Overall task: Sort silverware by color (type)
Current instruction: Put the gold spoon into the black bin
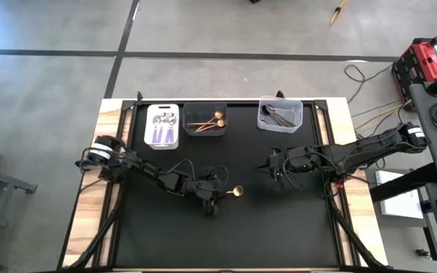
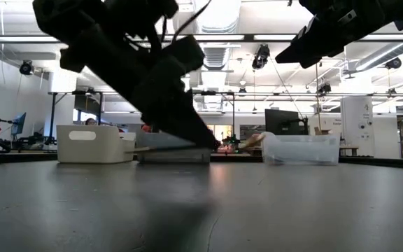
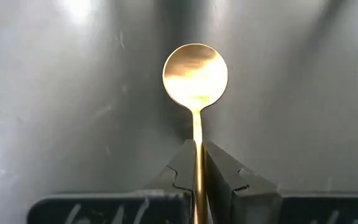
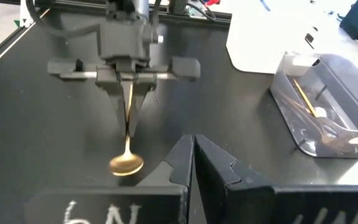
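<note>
Already the left gripper [image 1: 217, 199] pinches a gold spoon [image 1: 235, 192] by its handle, low over the black mat [image 1: 279, 227] near the table's middle. The spoon's long axis runs straight out from the fingers — bowl leading, pointing toward the right arm. The dark bin [image 1: 205, 119], which holds other gold pieces, lies well apart at the far edge, so the coming move is likely a carry away from the robot and slightly left. The left arm reaches in low from the left edge, elbow bent. To the right, the right gripper [image 1: 273, 164] hovers with fingers pressed together on nothing — farther from that bin, nearer the clear bin [image 1: 280, 114].
</note>
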Robot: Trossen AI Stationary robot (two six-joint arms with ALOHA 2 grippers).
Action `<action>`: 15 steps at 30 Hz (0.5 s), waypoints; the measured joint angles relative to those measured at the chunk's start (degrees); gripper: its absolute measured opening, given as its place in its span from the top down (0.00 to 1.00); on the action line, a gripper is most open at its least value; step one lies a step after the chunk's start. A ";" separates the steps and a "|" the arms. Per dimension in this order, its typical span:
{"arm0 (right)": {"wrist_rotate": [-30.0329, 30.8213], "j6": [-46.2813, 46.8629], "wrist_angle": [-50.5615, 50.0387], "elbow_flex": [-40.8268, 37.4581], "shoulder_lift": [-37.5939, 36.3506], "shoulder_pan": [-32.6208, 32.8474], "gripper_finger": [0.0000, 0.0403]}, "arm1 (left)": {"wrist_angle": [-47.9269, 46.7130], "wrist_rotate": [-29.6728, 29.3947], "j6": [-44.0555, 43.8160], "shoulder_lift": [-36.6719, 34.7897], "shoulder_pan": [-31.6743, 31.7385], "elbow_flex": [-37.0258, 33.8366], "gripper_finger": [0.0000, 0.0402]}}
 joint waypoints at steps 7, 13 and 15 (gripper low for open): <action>-0.01 0.00 0.00 -0.07 0.00 0.01 0.98 | -3.77 -1.21 2.94 -5.45 0.34 0.02 1.00; 0.00 0.00 0.00 -0.09 0.00 0.02 0.98 | -8.39 -1.19 5.88 -11.75 1.63 0.20 1.00; -0.01 -0.01 0.01 -0.09 -0.02 0.02 0.98 | -10.82 -1.19 6.90 -13.74 2.48 0.17 1.00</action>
